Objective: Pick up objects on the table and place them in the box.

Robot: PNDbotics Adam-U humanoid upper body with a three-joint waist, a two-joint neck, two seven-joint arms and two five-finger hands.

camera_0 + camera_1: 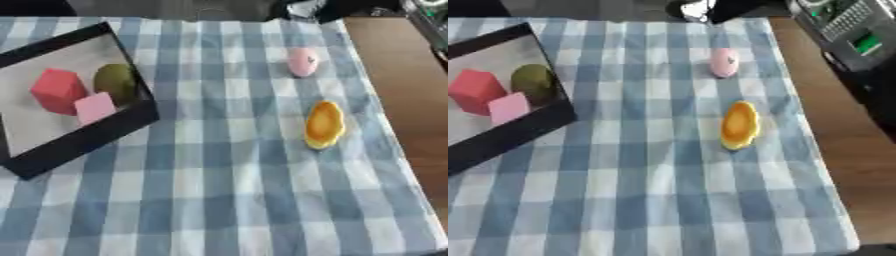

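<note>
A blue-and-white checked cloth covers most of the tabletop, whose bare brown wood shows in a strip along the right side. Beyond the right edge, in the upper corner, is part of the robot's right arm, with a green patch. The far edge beyond the cloth lies in shadow. Light falls soft and even.

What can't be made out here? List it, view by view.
- Both robot hands: in neither view.
- Box: near left corner cut off by the left edge in the right eye view.
- Olive object: a bit of its lower left hidden behind the pink cube.
- Pink egg-shaped object: dark mark on it blurred.
- Yellow-orange object: too blurred to identify.
- Robot's right arm: right eye view, cut off by the top edge.
</note>
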